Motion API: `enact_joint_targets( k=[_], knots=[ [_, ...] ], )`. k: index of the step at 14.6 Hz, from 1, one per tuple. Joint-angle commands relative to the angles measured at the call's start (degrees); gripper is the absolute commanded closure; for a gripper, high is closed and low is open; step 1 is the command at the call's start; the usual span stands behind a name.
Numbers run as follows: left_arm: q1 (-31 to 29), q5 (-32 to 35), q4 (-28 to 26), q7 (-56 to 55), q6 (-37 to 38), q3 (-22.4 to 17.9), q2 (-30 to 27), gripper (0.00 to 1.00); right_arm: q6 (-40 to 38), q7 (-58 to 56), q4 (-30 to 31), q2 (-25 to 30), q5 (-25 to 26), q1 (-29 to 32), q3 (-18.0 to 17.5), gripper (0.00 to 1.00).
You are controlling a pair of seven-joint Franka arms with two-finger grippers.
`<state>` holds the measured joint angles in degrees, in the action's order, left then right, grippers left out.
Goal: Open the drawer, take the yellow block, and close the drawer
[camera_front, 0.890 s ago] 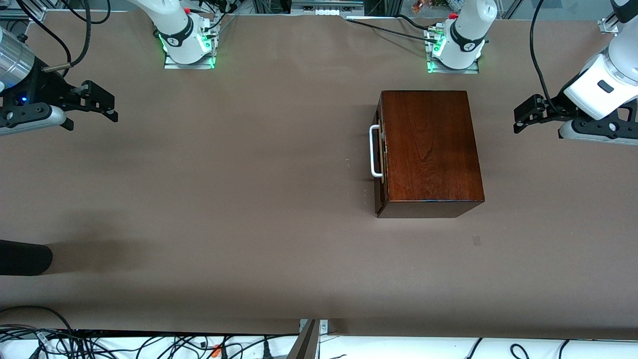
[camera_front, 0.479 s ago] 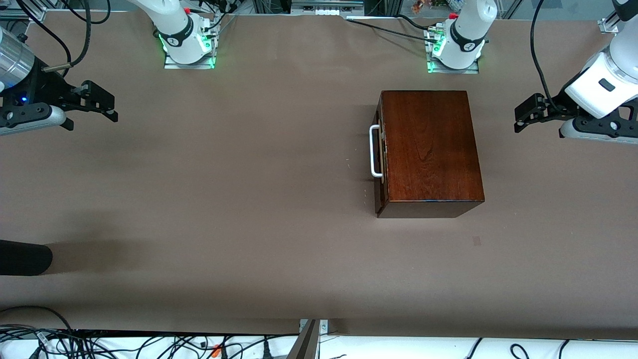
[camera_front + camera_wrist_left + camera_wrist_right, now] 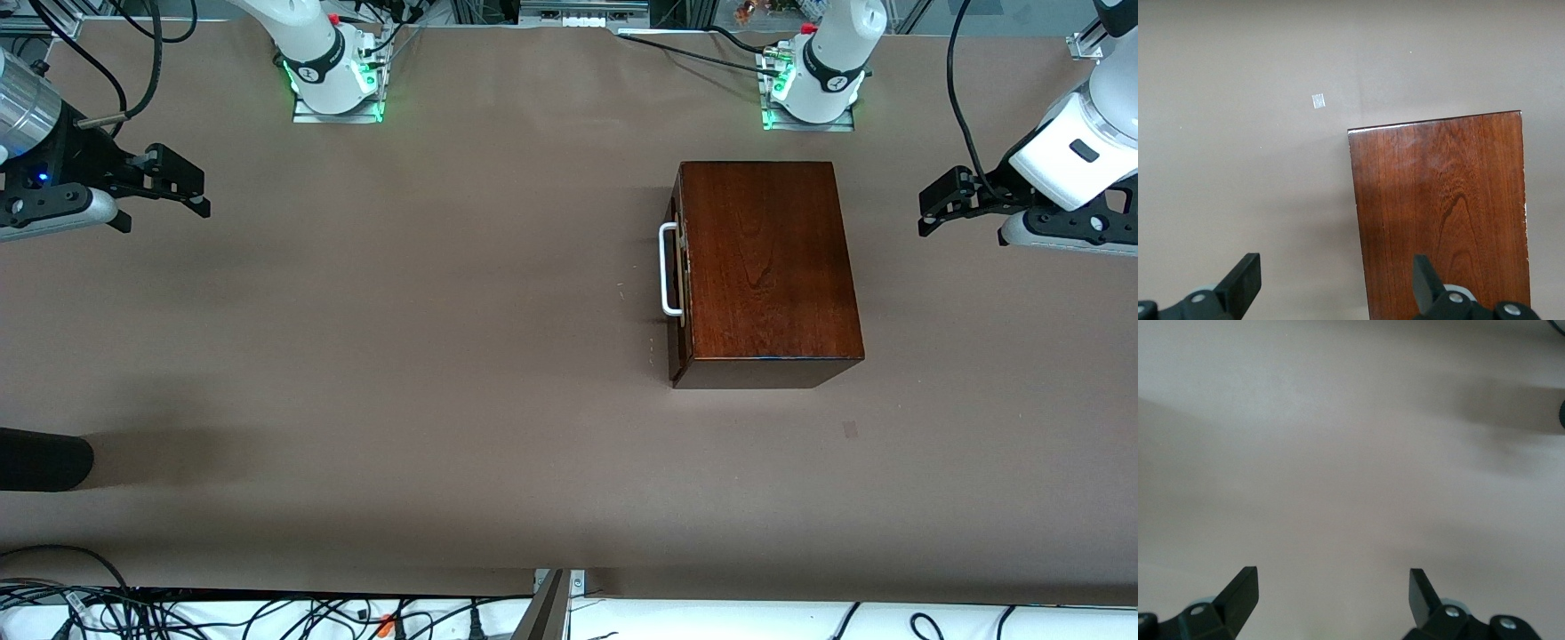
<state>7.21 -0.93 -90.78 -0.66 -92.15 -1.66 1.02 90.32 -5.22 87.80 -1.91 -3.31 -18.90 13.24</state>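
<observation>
Mahogany box's shut drawer (image 3: 679,276) between wide-open, empty left hand (image 3: 927,205) and right hand (image 3: 188,188).

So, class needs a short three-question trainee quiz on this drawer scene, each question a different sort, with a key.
1. True or false: the drawer is shut in the box.
2. The left tool is: A open, B shut on the handle.
3. Fill in: the right tool waits open over the bare ____.

Key: 1 true; 2 A; 3 table.
</observation>
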Motion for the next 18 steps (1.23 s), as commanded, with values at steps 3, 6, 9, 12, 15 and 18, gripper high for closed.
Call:
enact_joint_targets(
  k=[3, 6, 9, 12, 15, 18],
  knots=[
    [-0.36, -0.38, 1.75, 0.66, 0.22, 0.34, 0.29, 0.00, -0.58, -0.40, -0.26, 0.06, -0.90, 0.35, 0.03, 0.00],
    [0.78, -0.56, 1.83, 0.67, 0.22, 0.95, 1.17, 0.00, -0.67, -0.32, -0.26, 0.06, -0.90, 0.35, 0.03, 0.00],
    [0.96, -0.21, 2.01, -3.01, 0.22, 7.00, 1.26, 0.00, -0.58, -0.40, -0.26, 0.06, -0.90, 0.35, 0.03, 0.00],
    [1.13, -0.21, 4.55, -8.28, 0.22, 12.88, 3.89, 0.00, -0.67, -0.40, -0.26, 0.06, -0.90, 0.35, 0.03, 0.00],
    [2.27, 0.32, 8.33, -18.02, 0.22, 20.61, 8.63, 0.00, -0.67, -0.40, -0.26, 0.06, -0.90, 0.35, 0.03, 0.00],
    [11.38, 4.43, 11.67, -28.40, 0.22, 22.05, 13.46, 0.00, -0.67, -0.40, -0.26, 0.06, -0.90, 0.35, 0.11, 0.00]
  ],
)
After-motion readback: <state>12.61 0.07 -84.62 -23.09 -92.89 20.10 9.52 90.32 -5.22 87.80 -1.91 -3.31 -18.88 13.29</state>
